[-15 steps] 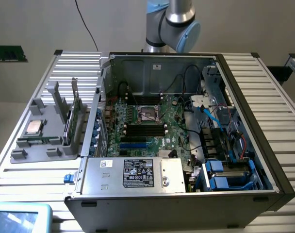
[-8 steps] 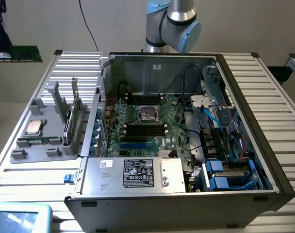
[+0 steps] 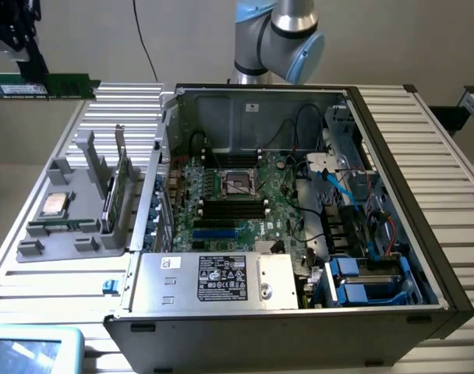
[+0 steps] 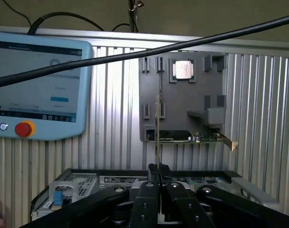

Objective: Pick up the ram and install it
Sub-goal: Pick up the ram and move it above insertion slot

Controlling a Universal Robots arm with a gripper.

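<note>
Black two-finger gripper (image 4: 158, 167) is clamping almost fully shut on the long, flat, dark-green ram stick (image 3: 65, 84). I am holding it level in the air at the exterior view's upper left. Lower in the frame, a grey plastic parts holder (image 3: 69, 183) is sitting on the ribbed aluminium table (image 3: 447, 195), carrying a square silver processor chip (image 3: 54, 204). The open grey-metal computer case (image 3: 245, 117) is standing at frame centre, well apart from the ram.

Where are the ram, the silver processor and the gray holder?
ram (image 3: 69, 84): exterior view, green board's bare end.
silver processor (image 3: 54, 205): exterior view, middle of its lid.
gray holder (image 3: 65, 173): exterior view, a raised wall.
</note>
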